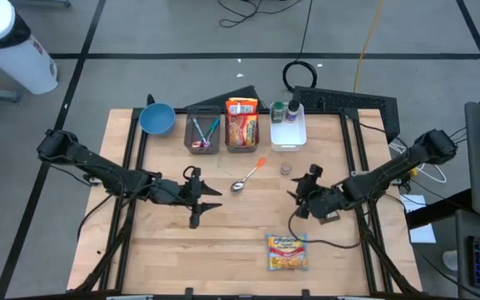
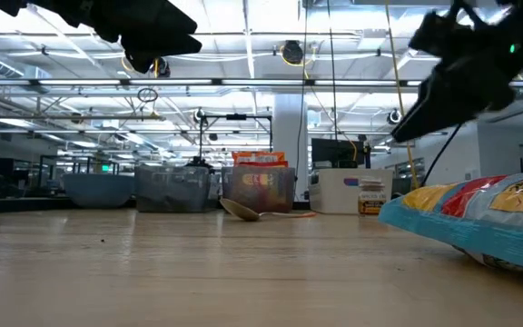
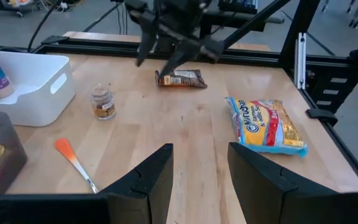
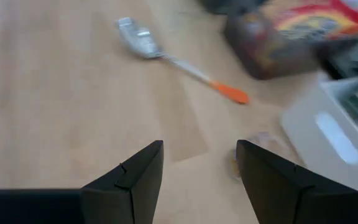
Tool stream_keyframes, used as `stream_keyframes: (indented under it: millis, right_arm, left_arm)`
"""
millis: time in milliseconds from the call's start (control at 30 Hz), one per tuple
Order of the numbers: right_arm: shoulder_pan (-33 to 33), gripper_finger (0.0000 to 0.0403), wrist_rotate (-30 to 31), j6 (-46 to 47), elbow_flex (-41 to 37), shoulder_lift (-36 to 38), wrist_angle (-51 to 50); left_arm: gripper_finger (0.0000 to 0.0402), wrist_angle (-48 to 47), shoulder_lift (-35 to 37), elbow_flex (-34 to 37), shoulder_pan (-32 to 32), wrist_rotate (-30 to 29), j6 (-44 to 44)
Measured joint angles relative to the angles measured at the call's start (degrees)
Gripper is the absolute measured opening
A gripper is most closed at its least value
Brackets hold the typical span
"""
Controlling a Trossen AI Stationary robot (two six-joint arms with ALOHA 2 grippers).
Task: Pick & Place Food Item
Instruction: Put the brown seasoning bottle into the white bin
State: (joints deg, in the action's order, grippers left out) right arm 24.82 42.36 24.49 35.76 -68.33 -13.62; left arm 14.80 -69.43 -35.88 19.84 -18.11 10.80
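Note:
A yellow-and-blue noodle packet [image 1: 287, 252] lies flat on the table near its front edge, also seen in the left wrist view [image 3: 266, 124] and close up in the low view [image 2: 479, 213]. A small brown snack packet [image 3: 180, 78] lies flat beneath my right arm. My left gripper [image 1: 211, 200] hovers open left of centre, its fingers [image 3: 201, 180] with nothing between them. My right gripper [image 1: 300, 185] hovers open right of centre, pointing toward the spoon [image 4: 179, 62], and is likewise empty [image 4: 199, 168].
Along the far edge stand a blue bowl [image 1: 157, 118], a dark bin of utensils [image 1: 204, 132], a bin holding a noodle packet [image 1: 242, 125] and a white bin with bottles [image 1: 288, 123]. A small jar [image 1: 286, 168] and an orange-handled spoon [image 1: 247, 177] lie mid-table.

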Motion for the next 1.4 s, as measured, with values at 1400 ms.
stream_keyframes:
  millis: [1400]
  right_arm:
    - [-22.93,0.0312,-12.29,-4.45,-23.77,-10.40,56.04]
  left_arm:
    - [0.0159,-1.33,0.00,0.00,-4.42,0.22,2.95]
